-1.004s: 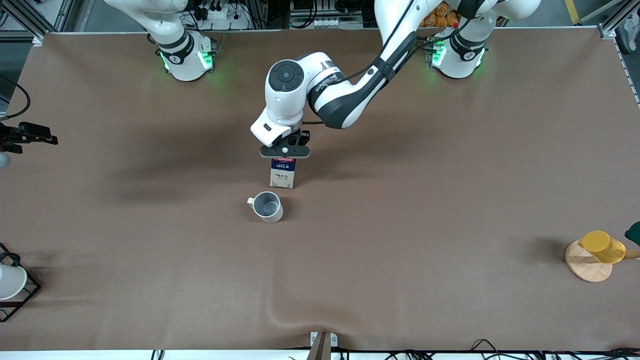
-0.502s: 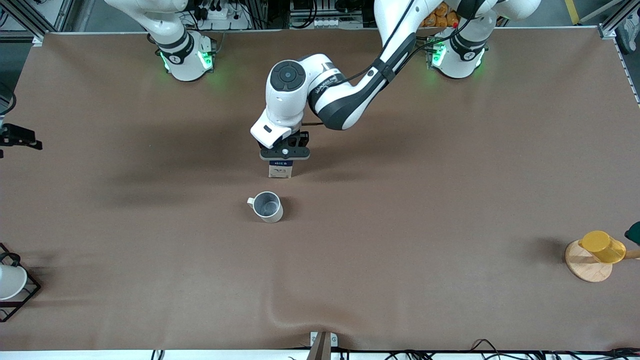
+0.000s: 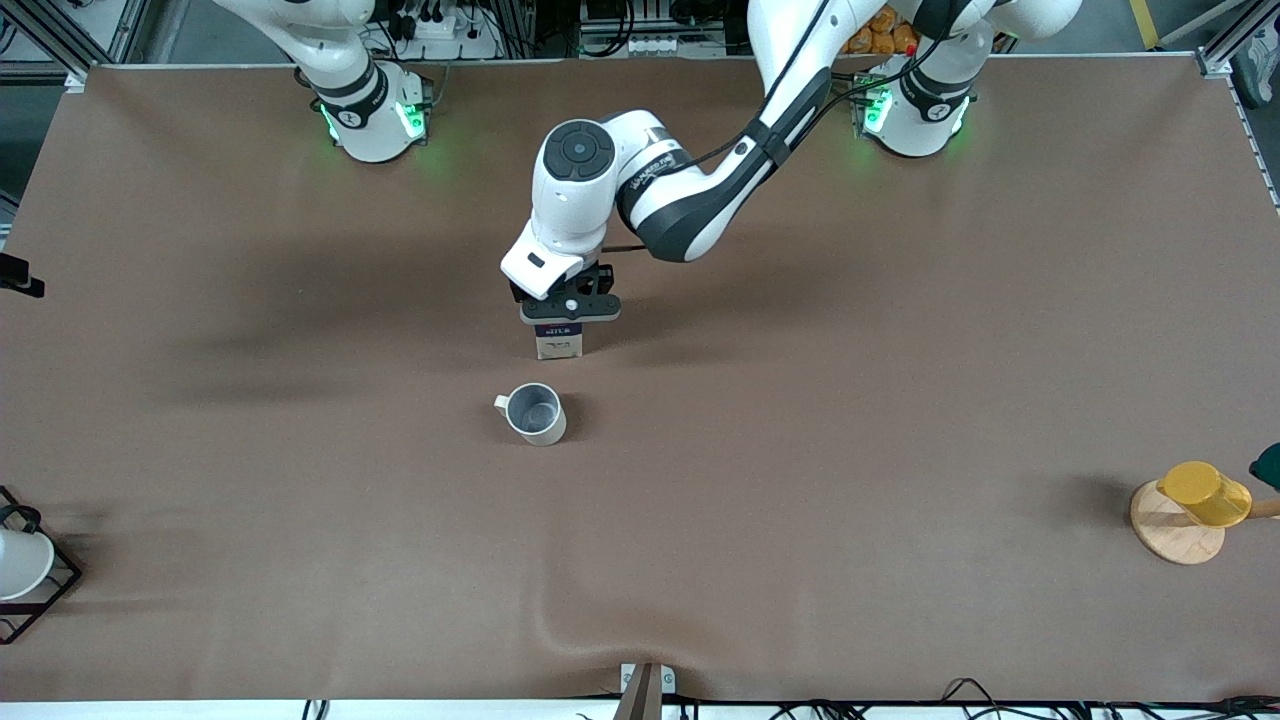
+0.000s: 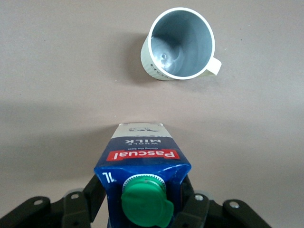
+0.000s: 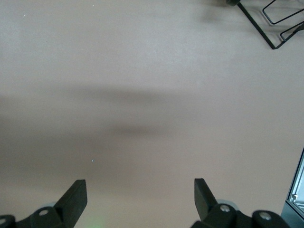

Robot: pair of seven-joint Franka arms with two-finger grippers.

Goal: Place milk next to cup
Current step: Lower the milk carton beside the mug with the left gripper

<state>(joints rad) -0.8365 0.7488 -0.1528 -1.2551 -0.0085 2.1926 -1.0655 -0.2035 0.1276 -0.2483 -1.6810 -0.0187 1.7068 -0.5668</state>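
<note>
The milk (image 3: 560,343) is a dark-blue carton with a green cap (image 4: 144,200) and a red label. My left gripper (image 3: 567,312) is part open around its upper part, one finger on each side (image 4: 142,190). The carton is upright, with its base at or just above the table. The cup (image 3: 535,413) is a pale mug with a grey inside. It stands a short gap away, nearer to the front camera, and also shows in the left wrist view (image 4: 179,43). My right gripper (image 5: 140,185) is open and empty over bare table at the right arm's end.
A yellow cup (image 3: 1203,491) lies on a wooden disc (image 3: 1170,535) at the left arm's end. A white cup (image 3: 20,562) sits in a black wire rack (image 3: 50,590) at the right arm's end. The rack's corner shows in the right wrist view (image 5: 266,28).
My left gripper has opened wider around the milk. The right arm's black hand has slid out past the view's edge.
</note>
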